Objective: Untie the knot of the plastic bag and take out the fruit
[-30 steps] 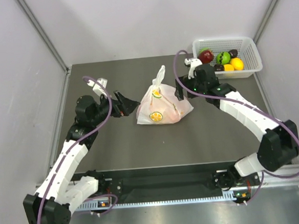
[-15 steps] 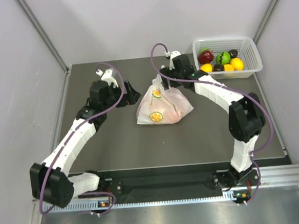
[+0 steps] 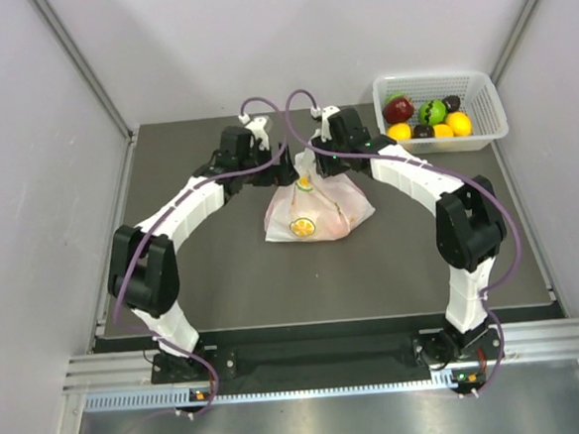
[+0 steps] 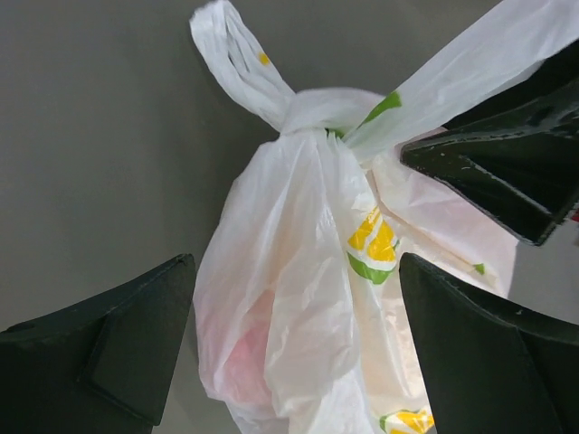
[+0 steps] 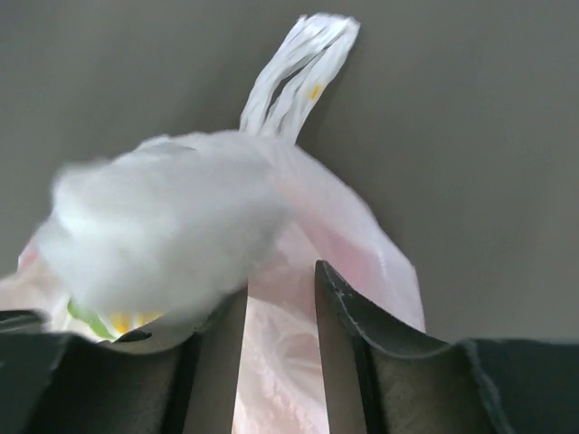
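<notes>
Left gripper (image 4: 297, 262) gaping around the white citrus-printed plastic bag (image 3: 319, 213), we are aiming the right gripper (image 5: 280, 289), hold unclear, at only the two-o'clock tail (image 4: 470, 63) of the knot (image 4: 317, 113).

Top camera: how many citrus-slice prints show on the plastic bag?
2. One print sits just below the knot; another print on the plastic bag's near-left side. Folds may hide more.

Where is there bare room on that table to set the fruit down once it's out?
The widest bare patch of table lies between the bag and the near edge. A narrower strip runs below the basket, by the right edge. It is crowded at the knot, where the left hand and right hand meet, and in the basket.
</notes>
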